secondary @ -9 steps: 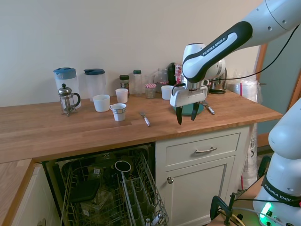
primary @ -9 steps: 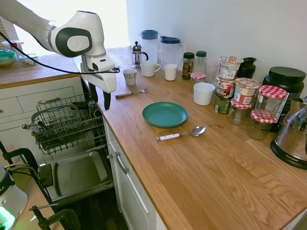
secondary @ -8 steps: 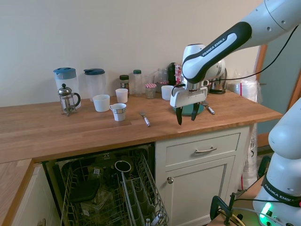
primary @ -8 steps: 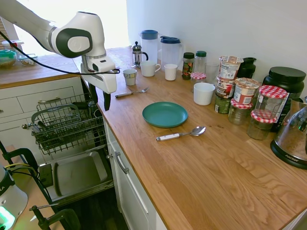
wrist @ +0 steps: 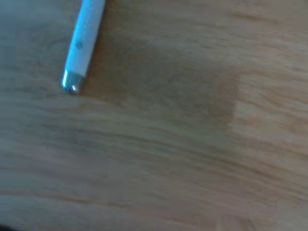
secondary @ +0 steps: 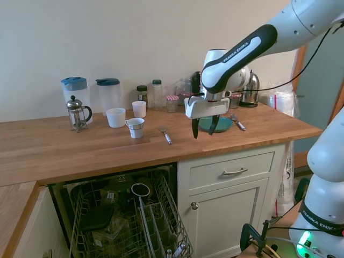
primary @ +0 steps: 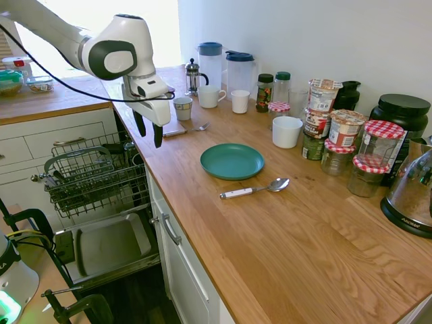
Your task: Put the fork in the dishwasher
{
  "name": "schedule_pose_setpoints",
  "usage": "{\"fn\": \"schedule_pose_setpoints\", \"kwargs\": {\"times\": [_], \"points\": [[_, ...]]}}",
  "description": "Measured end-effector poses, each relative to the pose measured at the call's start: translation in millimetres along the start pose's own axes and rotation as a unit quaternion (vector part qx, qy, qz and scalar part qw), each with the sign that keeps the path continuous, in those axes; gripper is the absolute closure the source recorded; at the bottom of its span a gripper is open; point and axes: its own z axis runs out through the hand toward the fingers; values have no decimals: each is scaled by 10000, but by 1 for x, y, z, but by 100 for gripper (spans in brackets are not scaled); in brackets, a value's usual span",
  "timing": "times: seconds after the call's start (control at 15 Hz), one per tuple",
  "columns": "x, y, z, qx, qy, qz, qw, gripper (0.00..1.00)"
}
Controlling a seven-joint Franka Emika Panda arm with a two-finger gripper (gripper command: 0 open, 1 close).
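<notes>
First exterior view: slim silvery metal fork with pale handle (primary: 185,129) lying flat on the wooden countertop (primary: 283,229), beside a small patterned mug and near the counter's front edge, so within easy reach from above; white arm's two-finger gripper (primary: 149,129) hanging over that edge just beside the fork's handle end, fingers pointing straight down, spread apart, holding nothing; built-in dishwasher (primary: 94,196) below and to the side with door dropped flat and dark wire rack pulled out, apparently left ready to receive the fork; round teal plate (primary: 231,160) and white-handled spoon (primary: 254,190) further along the counter, clear of the work. Second exterior view: fork (secondary: 165,135) between the cup and the gripper (secondary: 203,127), not touching either; wrist vertical, forearm sloping down from upper right; rack (secondary: 129,220) directly under the counter. Wrist view: pale handle end (wrist: 83,43) with metal cap, blurred, on bare wood; judged step: closing in for the grasp
</notes>
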Motion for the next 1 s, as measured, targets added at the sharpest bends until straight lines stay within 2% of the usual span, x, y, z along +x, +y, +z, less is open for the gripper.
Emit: {"fn": "schedule_pose_setpoints", "kwargs": {"times": [0.4,0.6,0.73,1.0], "points": [[14,-70,31,91,286,198,9994,0],[12,-97,38,148,334,235,9991,0],[10,-110,39,223,353,266,9988,0],[11,-120,53,141,410,374,9984,0]]}}
